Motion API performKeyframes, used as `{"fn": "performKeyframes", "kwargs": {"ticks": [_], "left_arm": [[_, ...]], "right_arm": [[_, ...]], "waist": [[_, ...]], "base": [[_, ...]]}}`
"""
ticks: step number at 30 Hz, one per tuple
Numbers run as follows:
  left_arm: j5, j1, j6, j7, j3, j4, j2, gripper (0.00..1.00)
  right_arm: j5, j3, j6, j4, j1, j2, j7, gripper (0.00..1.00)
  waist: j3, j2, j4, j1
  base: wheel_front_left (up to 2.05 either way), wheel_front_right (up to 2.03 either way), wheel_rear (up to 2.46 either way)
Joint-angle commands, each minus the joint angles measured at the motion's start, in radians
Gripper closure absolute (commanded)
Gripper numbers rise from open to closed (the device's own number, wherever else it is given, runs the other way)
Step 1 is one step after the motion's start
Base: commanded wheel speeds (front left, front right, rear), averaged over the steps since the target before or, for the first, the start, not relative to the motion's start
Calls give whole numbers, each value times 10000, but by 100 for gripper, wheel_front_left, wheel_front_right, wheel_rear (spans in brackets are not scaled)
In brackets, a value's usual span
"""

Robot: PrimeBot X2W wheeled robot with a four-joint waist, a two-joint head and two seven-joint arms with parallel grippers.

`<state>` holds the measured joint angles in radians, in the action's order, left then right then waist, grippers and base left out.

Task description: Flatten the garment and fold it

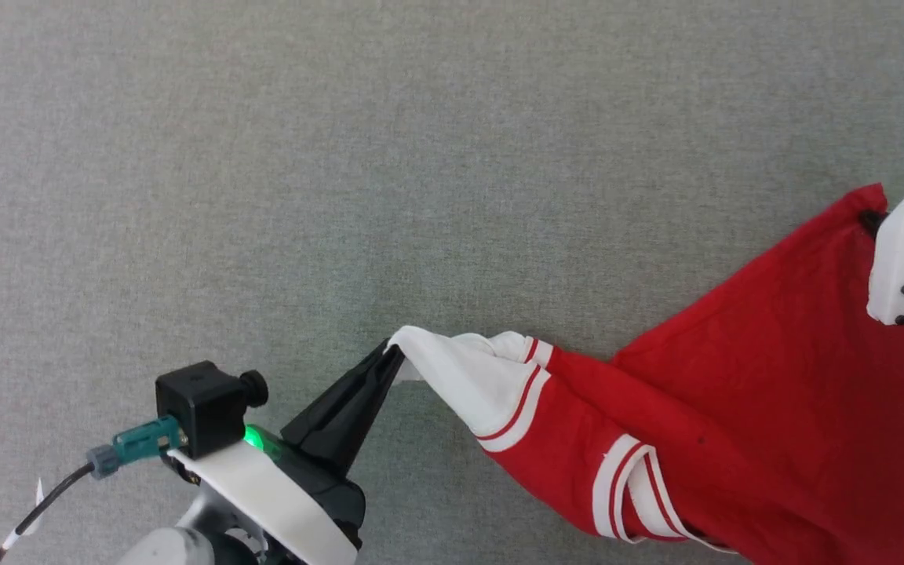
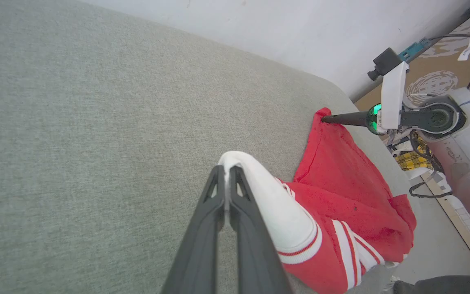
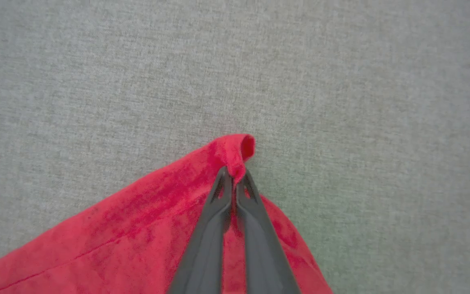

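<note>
Left jaws: left gripper (image 2: 227, 173) clamped on the tip of the white sleeve (image 1: 468, 377);
Right jaws: right gripper (image 3: 235, 175) clamped on a red corner (image 3: 235, 149);
Between jaws: the garment (image 1: 734, 377) spans from grip to grip, bunched and creased, resting on the grey surface (image 1: 342, 157);
Done: both grips set; nothing further;
Remaining: spreading flat, judged barely begun; every fold.

A robot test lab is suggested rather than a home. A broad table (image 2: 96, 122) covered in plain grey cloth is set near a bare white wall (image 2: 300, 24) — loose cables (image 2: 422, 190) are trailed beyond its edge, where a yellow checked cloth (image 2: 412, 160) is heaped.
</note>
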<state>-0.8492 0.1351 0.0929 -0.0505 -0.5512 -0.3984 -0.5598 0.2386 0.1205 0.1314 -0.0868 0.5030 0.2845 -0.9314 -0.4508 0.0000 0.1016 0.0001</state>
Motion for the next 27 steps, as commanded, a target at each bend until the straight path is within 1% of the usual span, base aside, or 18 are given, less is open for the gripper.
{"fn": "performKeyframes", "kwargs": {"ticks": [1, 3, 6, 8, 11, 14, 16, 19, 22, 27], "left_arm": [[-66, 137, -92, 140, 35, 54, 88, 100], [-66, 165, -109, 298, 109, 131, 143, 100], [93, 273, -82, 595, 256, 305, 187, 100], [317, 441, 36, 910, 455, 471, 243, 100], [822, 911, 256, 1474, 797, 823, 338, 100], [1594, 1659, 361, 1812, 854, 1305, 325, 100], [1915, 2292, 420, 1933, 847, 1614, 504, 100], [2334, 3374, 426, 1817, 783, 2165, 652, 100], [2533, 4578, 329, 1468, 771, 2843, 750, 100], [2513, 6607, -77, 778, 703, 4401, 1050, 100]], "right_arm": [[-4, 13, -7, 10, -180, 3, 200, 100], [-9, 141, -7, 46, -223, -108, 698, 100], [17, 379, -7, 140, -299, -402, 1718, 100], [39, 541, -7, 203, -361, -635, 2480, 100], [102, 697, -7, 339, -344, -1003, 3578, 100], [97, 838, -7, 482, -54, -1358, 4566, 100], [86, 769, -7, 535, 237, -1548, 5097, 100], [165, 611, -7, 477, 790, -1802, 5628, 100], [147, 427, -7, 214, 1443, -1996, 5946, 100], [-96, -67, -7, -641, 2732, -2169, 6162, 100]], "waist": [[198, 0, -84, -1], [400, 0, -138, -1], [789, 0, -204, -1], [1121, 0, -257, -1], [1661, 0, -382, -1], [2191, 0, -523, -1], [2545, 0, -630, -1], [2983, 0, -776, -1], [3335, 0, -910, -1], [3771, 0, -1092, -1]], "base": [[0, 0, 0], [0, 0, 0], [0, 0, 0], [0, 0, 0], [0, 0, 0], [0, 0, 0], [0, 0, 0], [0, 0, 0], [0, 0, 0], [0, 0, 0]]}}
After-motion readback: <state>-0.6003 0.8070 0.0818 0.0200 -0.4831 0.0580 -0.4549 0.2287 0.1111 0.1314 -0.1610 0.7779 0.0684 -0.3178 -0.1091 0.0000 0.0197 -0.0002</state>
